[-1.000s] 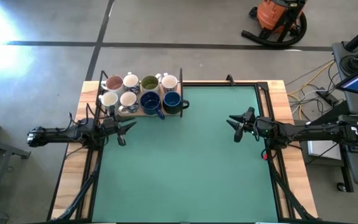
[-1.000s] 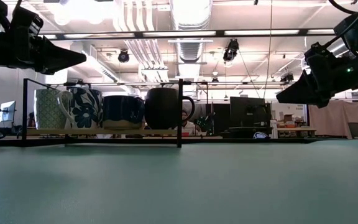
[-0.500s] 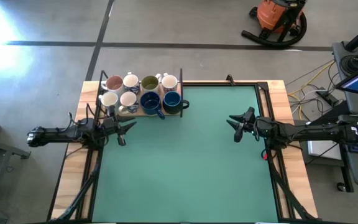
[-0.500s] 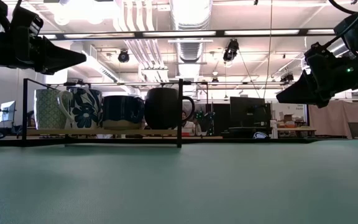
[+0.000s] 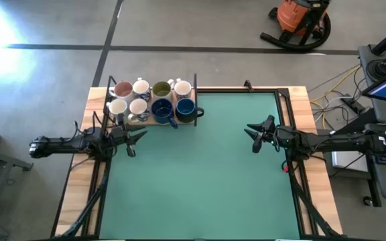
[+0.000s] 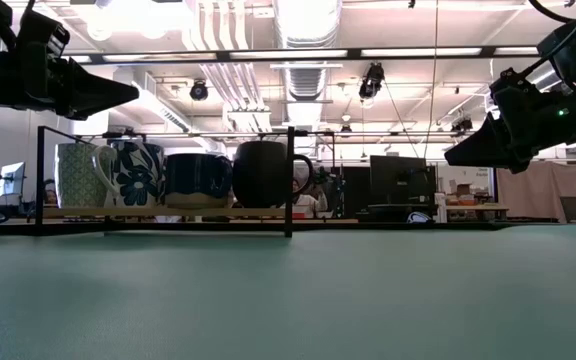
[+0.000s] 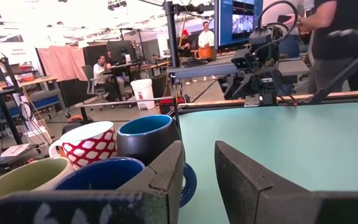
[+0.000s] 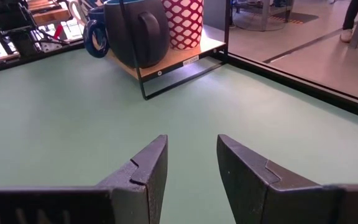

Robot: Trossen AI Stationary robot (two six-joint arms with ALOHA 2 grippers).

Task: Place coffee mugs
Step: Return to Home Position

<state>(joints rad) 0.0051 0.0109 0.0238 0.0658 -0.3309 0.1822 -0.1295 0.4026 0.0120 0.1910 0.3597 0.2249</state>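
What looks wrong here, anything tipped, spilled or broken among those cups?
Nothing stands out. The eight mugs stand upright in two rows of four on the small shelf at the table's far left corner. The green mat shows no spill. The left gripper and right gripper hang open and empty at the sides.

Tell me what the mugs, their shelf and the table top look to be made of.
Mugs: glazed ceramic by the look, glossy with soft highlights. Shelf board: likely wood, pale and matte; its thin black frame is probably painted metal. Table top: matte green, finely textured mat; material unclear.
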